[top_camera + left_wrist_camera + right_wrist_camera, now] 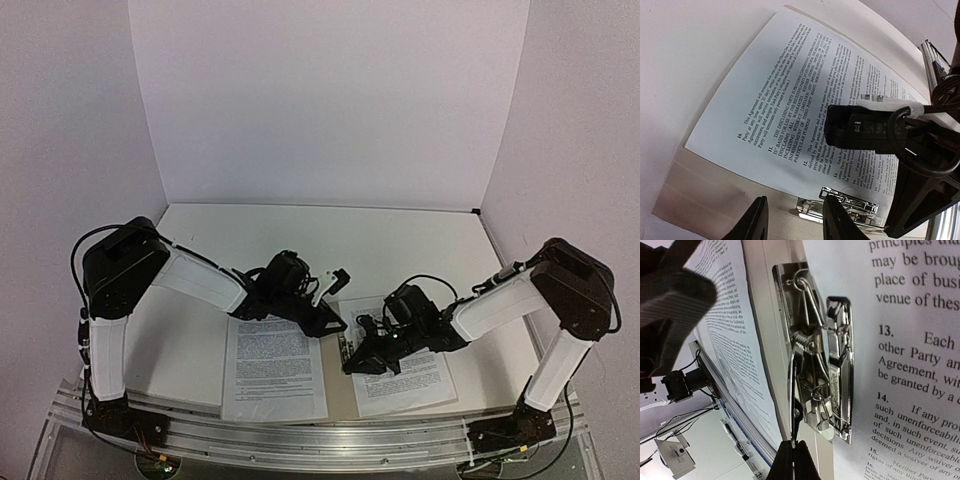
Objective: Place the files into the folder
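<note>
Right jaws closed at the clip (815, 365); both files (272, 365) on open folder (705, 195).

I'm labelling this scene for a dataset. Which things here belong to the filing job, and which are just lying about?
Belong to the job:
- left sheet
- right sheet
- folder, lying open under both sheets
- metal clip on the folder's spine

Just lying about:
- aluminium rail along the near edge

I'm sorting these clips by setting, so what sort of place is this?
Probably a robot lab test cell: plain white walls box in a white table, two arms are mounted on a metal rail at its near edge, and printed sheets lie on an open folder.
</note>
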Robot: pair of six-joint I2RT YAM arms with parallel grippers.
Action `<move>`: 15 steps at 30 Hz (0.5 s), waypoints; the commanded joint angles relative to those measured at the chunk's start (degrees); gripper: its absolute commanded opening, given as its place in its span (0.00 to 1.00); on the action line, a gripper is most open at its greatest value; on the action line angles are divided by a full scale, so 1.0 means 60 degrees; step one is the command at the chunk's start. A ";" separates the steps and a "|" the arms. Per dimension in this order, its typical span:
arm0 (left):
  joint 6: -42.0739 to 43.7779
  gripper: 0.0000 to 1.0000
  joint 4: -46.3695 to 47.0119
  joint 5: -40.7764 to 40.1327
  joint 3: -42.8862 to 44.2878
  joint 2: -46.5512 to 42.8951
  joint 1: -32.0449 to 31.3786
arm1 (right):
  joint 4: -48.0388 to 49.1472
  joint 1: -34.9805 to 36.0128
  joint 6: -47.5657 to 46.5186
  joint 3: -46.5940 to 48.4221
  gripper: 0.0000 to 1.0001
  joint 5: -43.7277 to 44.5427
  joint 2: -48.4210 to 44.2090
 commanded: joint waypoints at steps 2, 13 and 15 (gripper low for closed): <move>-0.0063 0.35 0.0390 -0.0783 -0.0022 0.0564 -0.0232 | -0.1305 0.0171 0.0272 -0.0428 0.00 0.0733 0.0056; 0.0563 0.34 0.0558 -0.0816 -0.0457 0.0684 -0.0313 | -0.2085 0.0161 0.0160 -0.0214 0.07 0.1532 -0.0326; 0.0657 0.33 0.0545 -0.0981 -0.0544 0.0689 -0.0313 | -0.2345 0.0166 0.0062 -0.0051 0.07 0.1702 -0.0405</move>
